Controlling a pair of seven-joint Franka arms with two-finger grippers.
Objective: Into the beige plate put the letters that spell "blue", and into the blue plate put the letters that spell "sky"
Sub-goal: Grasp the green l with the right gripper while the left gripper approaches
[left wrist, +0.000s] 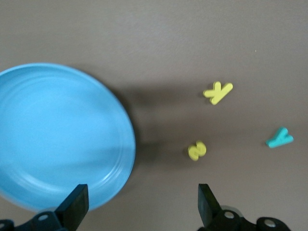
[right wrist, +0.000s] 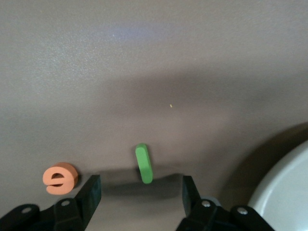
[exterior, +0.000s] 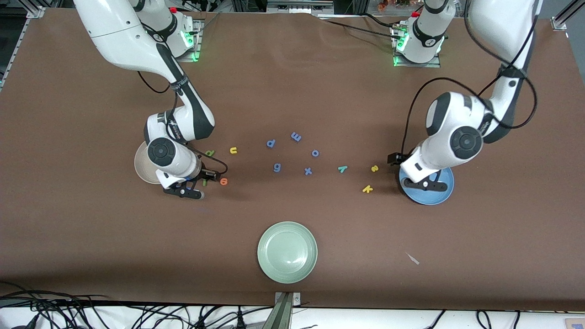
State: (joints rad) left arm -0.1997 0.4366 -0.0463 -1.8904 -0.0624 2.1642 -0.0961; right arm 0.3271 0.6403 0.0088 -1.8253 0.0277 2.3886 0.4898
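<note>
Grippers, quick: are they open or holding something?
Left gripper: open, empty, over the blue plate's edge.
Right gripper: open, holding nothing, straddling the green l.

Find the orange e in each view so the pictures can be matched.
Front view: the orange e lies on the table beside the right pincer.
Left wrist view: not in it.
Right wrist view: the orange e lies just off one fingertip.
Shared landmark: the green l, partly hidden in the front view.
</note>
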